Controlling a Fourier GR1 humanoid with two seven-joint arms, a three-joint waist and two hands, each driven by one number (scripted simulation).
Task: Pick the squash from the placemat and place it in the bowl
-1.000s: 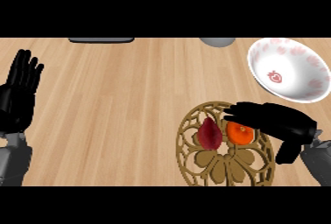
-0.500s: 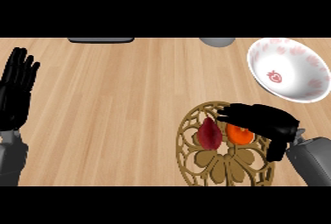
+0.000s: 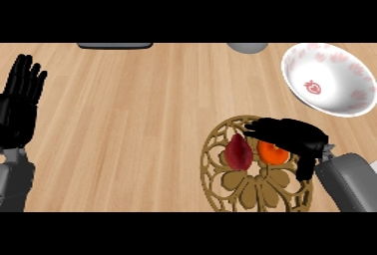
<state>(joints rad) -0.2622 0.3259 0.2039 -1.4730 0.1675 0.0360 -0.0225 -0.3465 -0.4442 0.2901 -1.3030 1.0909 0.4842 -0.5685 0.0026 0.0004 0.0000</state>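
An orange squash (image 3: 274, 153) lies on the round golden openwork placemat (image 3: 254, 191) at the lower right, beside a dark red oval vegetable (image 3: 238, 152). My right hand (image 3: 290, 135) sits on top of the squash, its fingers stretched over the far side and its thumb down the right side, hiding the squash's upper part. The white bowl (image 3: 329, 79) with pink strawberry marks stands at the upper right, apart from the mat. My left hand (image 3: 18, 102) rests open at the left edge, fingers up.
A dark flat object (image 3: 115, 45) and a grey round object (image 3: 247, 47) lie along the counter's far edge. Bare wooden counter (image 3: 132, 124) spreads between my two hands.
My right forearm has shifted slightly inward from the lower right. The hand has closed in over the squash. The left hand has stayed put.
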